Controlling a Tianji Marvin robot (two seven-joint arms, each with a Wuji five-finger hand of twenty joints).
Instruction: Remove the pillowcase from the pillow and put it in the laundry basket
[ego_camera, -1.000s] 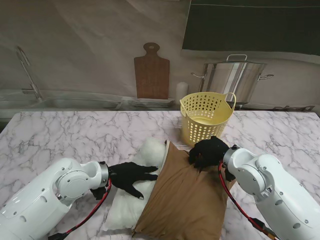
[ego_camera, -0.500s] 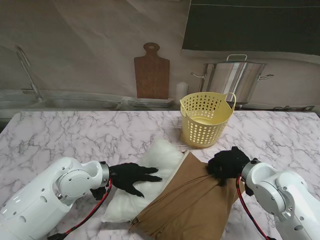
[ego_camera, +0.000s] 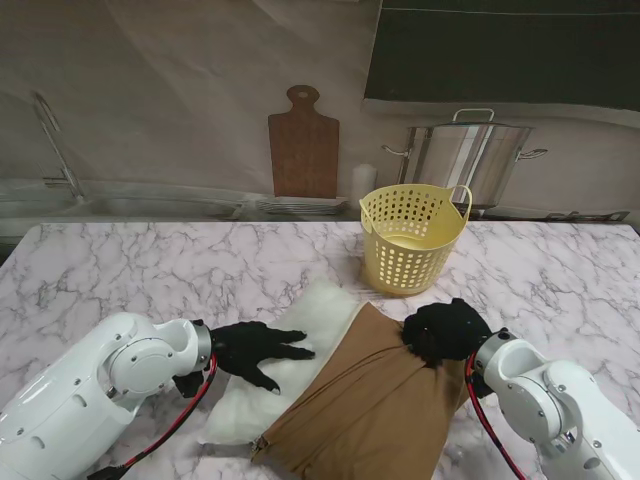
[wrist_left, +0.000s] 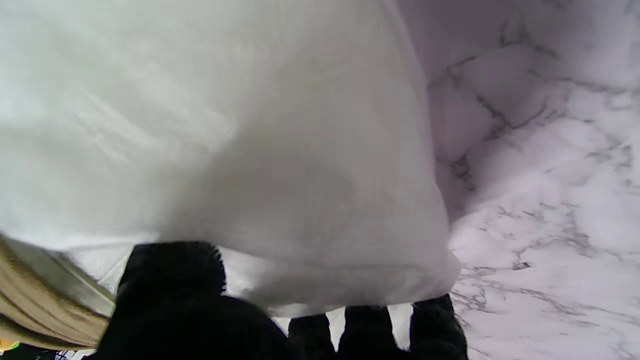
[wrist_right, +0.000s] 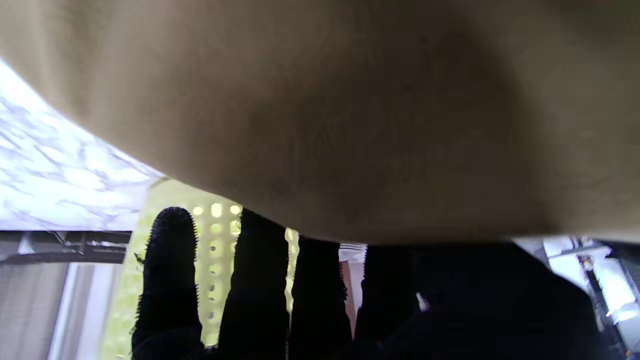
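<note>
A white pillow (ego_camera: 300, 335) (wrist_left: 225, 150) lies on the marble table (ego_camera: 130, 275), its left half out of the brown pillowcase (ego_camera: 370, 410) (wrist_right: 320, 110). My left hand (ego_camera: 255, 350) (wrist_left: 200, 310) rests on the bare pillow, open, with its fingers spread flat. My right hand (ego_camera: 445, 333) (wrist_right: 300, 300) is shut on the far right corner of the pillowcase, which bunches under it. The yellow laundry basket (ego_camera: 410, 235) (wrist_right: 210, 235) stands upright just beyond the right hand. The pillow's right part is hidden inside the case.
Along the back wall stand a steel pot (ego_camera: 465, 160), a wooden cutting board (ego_camera: 303, 145), a small white cylinder (ego_camera: 363, 180) and a sink tap (ego_camera: 55, 140). Bare marble shows at the far left and far right.
My right hand has dragged the pillowcase corner to the right and nearer to me, so more white pillow shows. The left hand has stayed on the pillow.
</note>
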